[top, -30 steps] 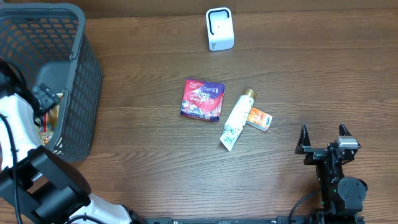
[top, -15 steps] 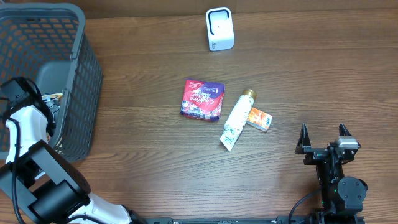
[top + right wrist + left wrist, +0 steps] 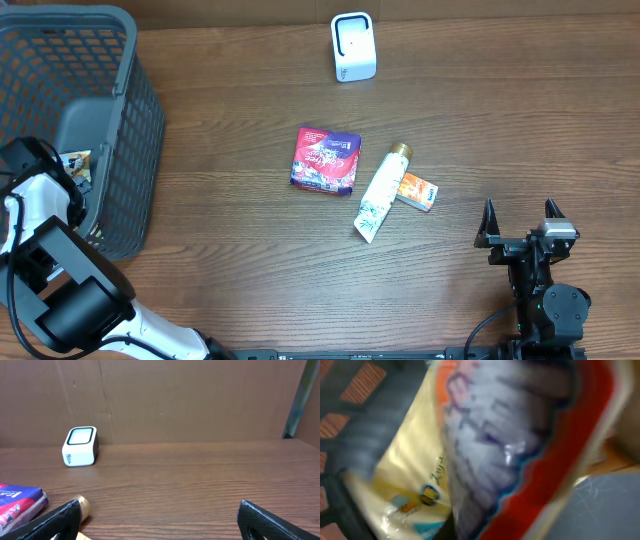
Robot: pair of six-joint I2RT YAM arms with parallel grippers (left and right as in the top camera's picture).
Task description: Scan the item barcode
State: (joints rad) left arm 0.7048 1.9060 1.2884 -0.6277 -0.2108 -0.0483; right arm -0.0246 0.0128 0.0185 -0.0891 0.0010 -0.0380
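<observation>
My left gripper [image 3: 68, 170] reaches down inside the grey mesh basket [image 3: 135, 110]. A red, orange and white snack packet [image 3: 520, 435] fills the left wrist view, blurred and very close, and hides the fingers; the gripper is shut on it. A yellow packet [image 3: 415, 480] lies under it. The white barcode scanner [image 3: 353, 46] stands at the far middle of the table, also in the right wrist view [image 3: 80, 446]. My right gripper [image 3: 520, 225] rests open at the front right, nothing between its fingers [image 3: 160, 522].
On the wooden table lie a purple packet [image 3: 325, 160], a white tube with a gold cap [image 3: 380, 193] and a small orange box [image 3: 417, 190], between the scanner and the right arm. A brown cardboard wall [image 3: 200, 400] stands behind the table.
My left arm has shifted lower in the basket and its gripper has closed from wide open to shut on the packet. The right arm has not moved.
</observation>
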